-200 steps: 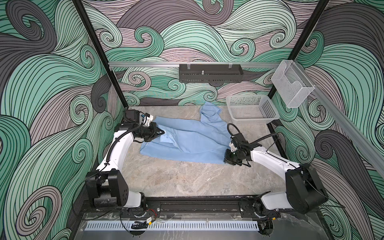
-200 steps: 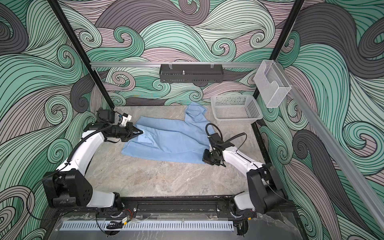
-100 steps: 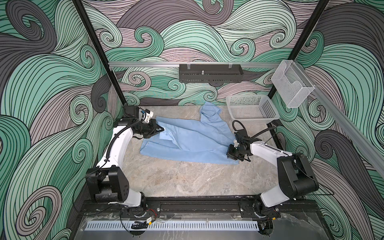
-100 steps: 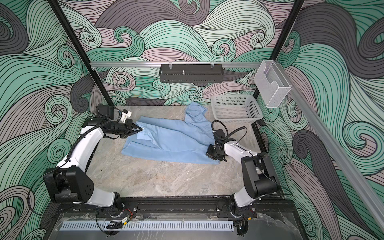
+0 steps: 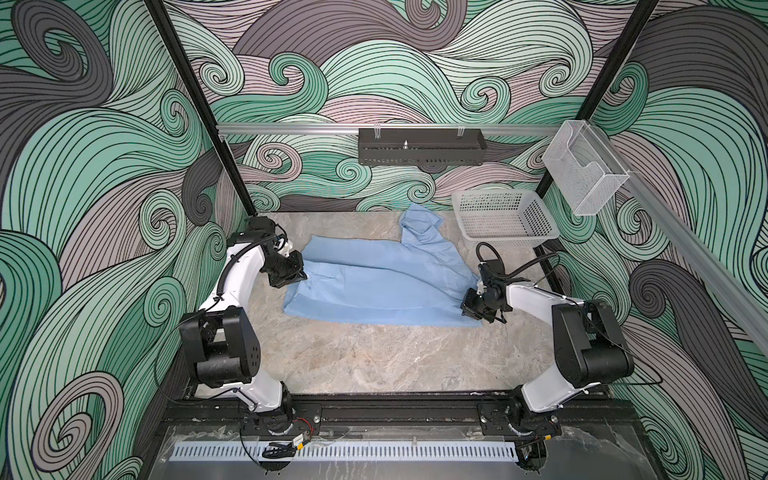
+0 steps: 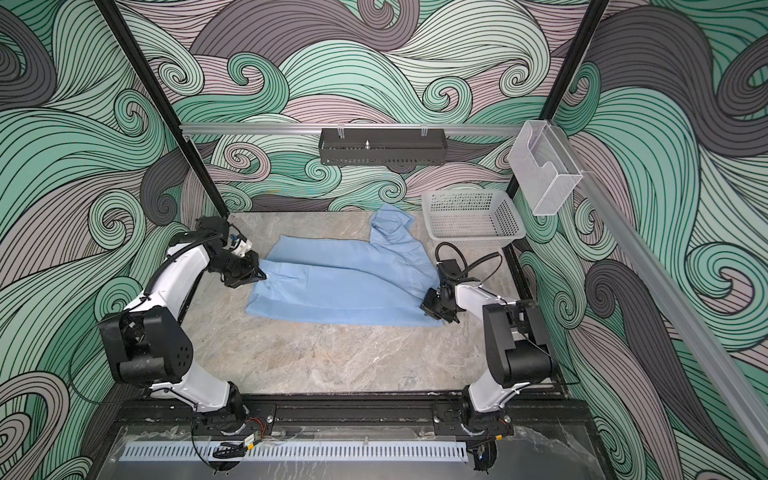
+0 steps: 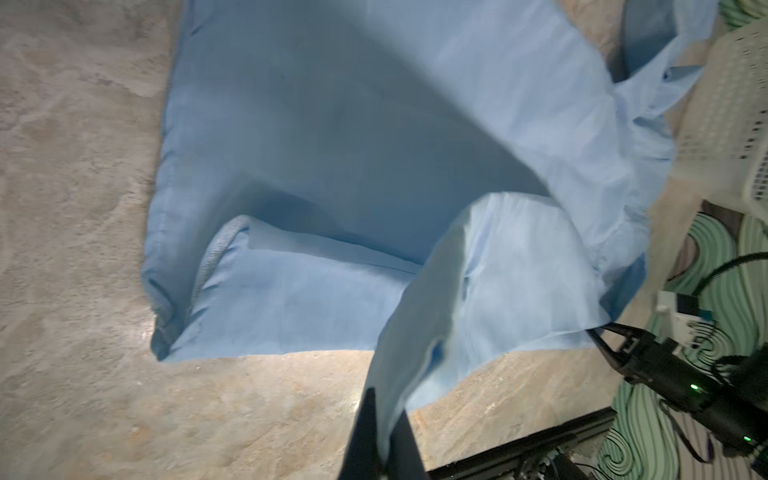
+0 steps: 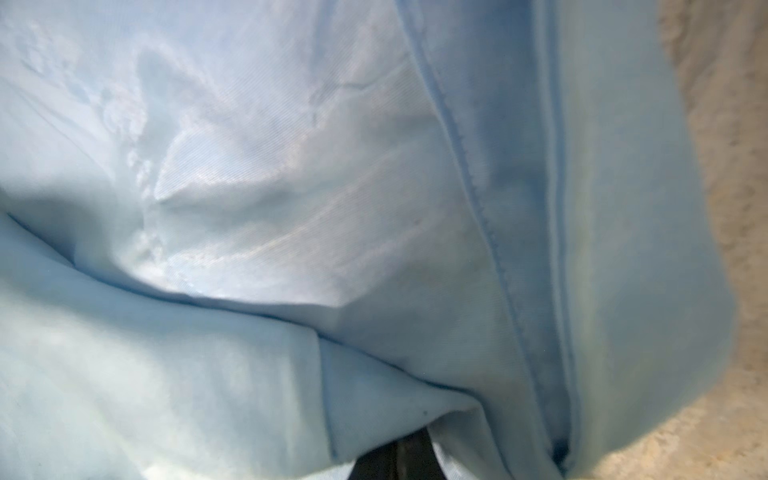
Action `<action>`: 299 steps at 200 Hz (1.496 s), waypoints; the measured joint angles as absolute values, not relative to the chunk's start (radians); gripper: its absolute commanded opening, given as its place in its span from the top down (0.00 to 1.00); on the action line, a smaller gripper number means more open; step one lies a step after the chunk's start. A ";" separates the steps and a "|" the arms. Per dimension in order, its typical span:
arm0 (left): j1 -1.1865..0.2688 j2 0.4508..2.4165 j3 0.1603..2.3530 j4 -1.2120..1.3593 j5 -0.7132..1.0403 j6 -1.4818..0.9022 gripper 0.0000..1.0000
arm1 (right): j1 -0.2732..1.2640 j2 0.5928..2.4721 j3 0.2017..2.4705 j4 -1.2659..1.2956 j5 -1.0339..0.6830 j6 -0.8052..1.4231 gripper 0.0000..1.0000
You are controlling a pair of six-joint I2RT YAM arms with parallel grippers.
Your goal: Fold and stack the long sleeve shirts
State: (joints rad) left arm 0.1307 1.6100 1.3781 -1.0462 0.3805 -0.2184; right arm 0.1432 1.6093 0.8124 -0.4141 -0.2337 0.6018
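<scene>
Right gripper point(image 5: 465, 309) has edged nearer the basket point(image 5: 536, 218) since a second ago, clamped on the shirt point(image 5: 374, 286); left gripper point(image 5: 302, 277) pinches its far edge. Shirt lies spread beside the basket, outside it.

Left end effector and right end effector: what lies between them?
Only the light blue shirt, spread on the marble table; the left end effector and right end effector each pinch an edge. Shown in both top views.
</scene>
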 measured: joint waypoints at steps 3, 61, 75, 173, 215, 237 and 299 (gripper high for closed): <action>0.131 1.617 1.378 -1.048 0.367 -0.218 1.00 | 0.142 1.608 0.811 -0.413 -0.235 0.602 1.00; 0.130 1.685 1.364 -1.064 0.203 -0.207 1.00 | 0.139 1.605 0.806 -0.406 -0.241 0.603 1.00; 0.130 1.700 1.354 -1.064 0.179 -0.204 1.00 | 0.139 1.603 0.803 -0.403 -0.241 0.604 1.00; 0.117 1.743 1.337 -1.062 0.119 -0.194 1.00 | 0.134 1.456 0.758 -0.470 -0.258 0.580 0.76; 0.110 1.743 1.337 -1.063 0.110 -0.194 1.00 | 0.130 1.434 0.758 -0.509 -0.266 0.571 0.80; 0.107 1.743 1.337 -1.063 0.096 -0.192 0.82 | 0.131 1.395 0.759 -0.542 -0.270 0.567 0.71; 0.080 1.690 1.373 -1.070 0.032 -0.214 0.48 | 0.192 1.296 0.875 -0.660 -0.260 0.550 0.62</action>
